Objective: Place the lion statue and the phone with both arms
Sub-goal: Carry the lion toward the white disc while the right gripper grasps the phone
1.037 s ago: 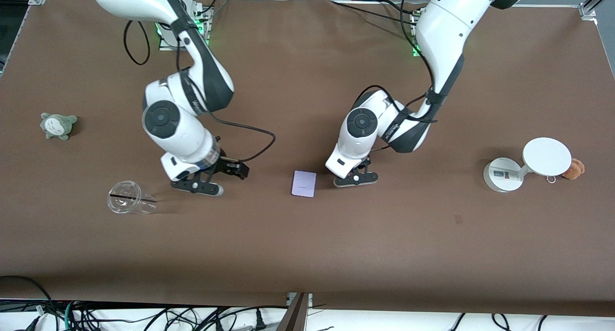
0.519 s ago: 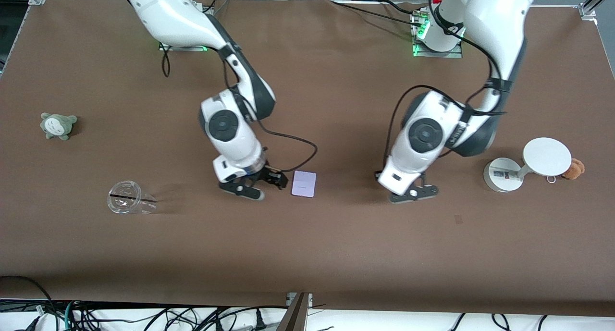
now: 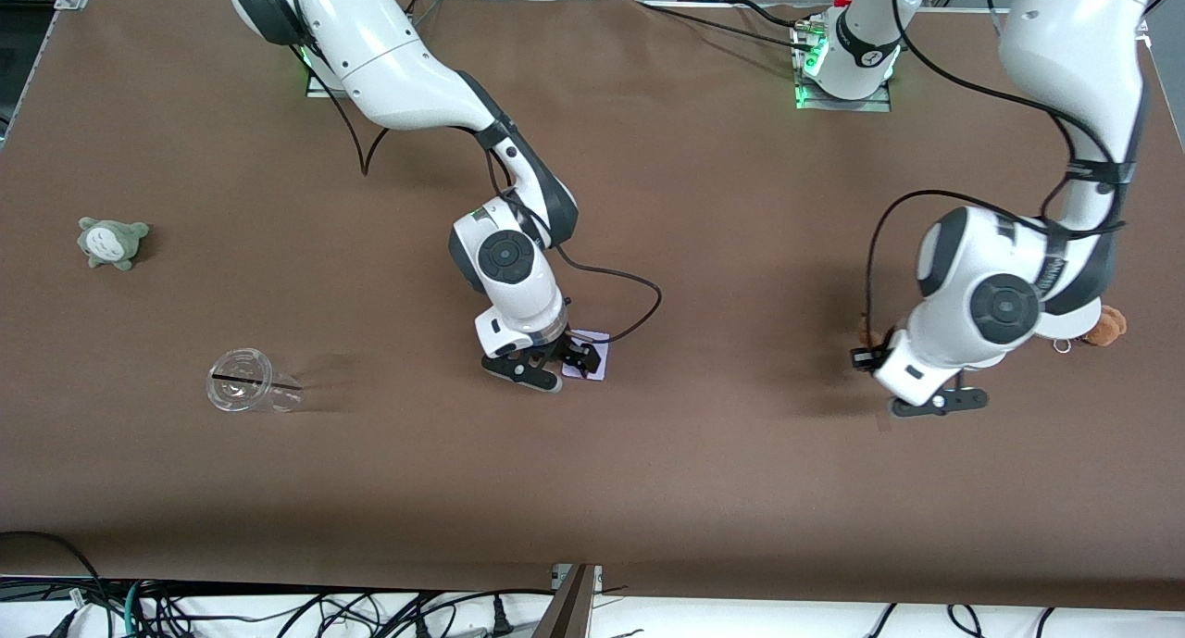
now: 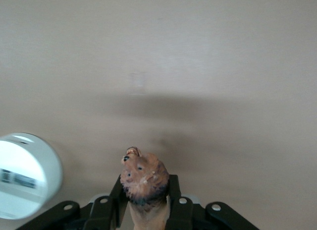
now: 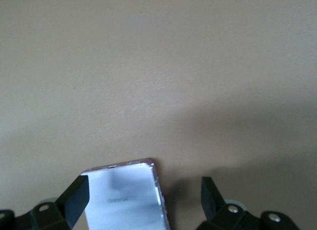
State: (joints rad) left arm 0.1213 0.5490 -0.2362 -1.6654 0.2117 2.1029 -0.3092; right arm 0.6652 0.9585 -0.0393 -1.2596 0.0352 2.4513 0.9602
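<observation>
Now mid-carry: left gripper point(image 4: 144, 210) clenched on lion statue point(image 4: 143, 178) above tabletop point(image 3: 741, 471); right gripper point(image 5: 143, 200) spread over phone point(image 5: 124, 200), must drop and close next.

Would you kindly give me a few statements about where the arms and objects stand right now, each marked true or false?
1. The left gripper holds the lion statue. True.
2. The right gripper has its jaws shut on the phone. False: its jaws are open, low over the phone on the table.
3. The clear cup lies on its side toward the right arm's end. True.
4. The grey-green plush sits nearer the front camera than the cup. False: it is farther.
5. The lion statue rests on the table. False: it is clamped in the left gripper.
</observation>
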